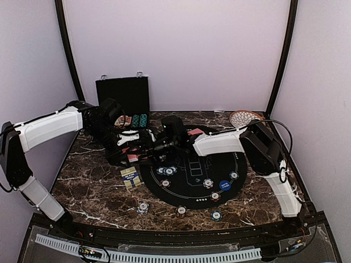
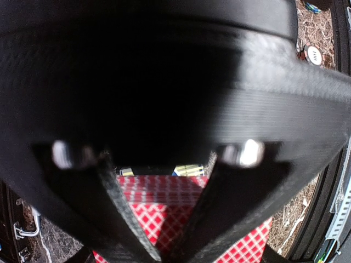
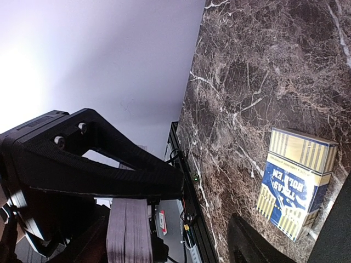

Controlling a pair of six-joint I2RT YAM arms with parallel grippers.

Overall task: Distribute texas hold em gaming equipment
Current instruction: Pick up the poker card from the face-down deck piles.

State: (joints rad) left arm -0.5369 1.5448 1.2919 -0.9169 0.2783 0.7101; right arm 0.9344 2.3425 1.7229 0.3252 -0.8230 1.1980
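Red-checked playing cards (image 2: 164,192): clamped in the closed left claw (image 2: 175,246) at ten o'clock of the round black felt mat (image 1: 181,189), beside the gaping, seemingly empty right claw (image 1: 160,146); looks part done, striped-edge poker chips (image 1: 208,183) out around six o'clock, dealing not yet done.

Blue-yellow card box (image 3: 296,183), marble table (image 3: 263,66), card stack (image 3: 129,230)
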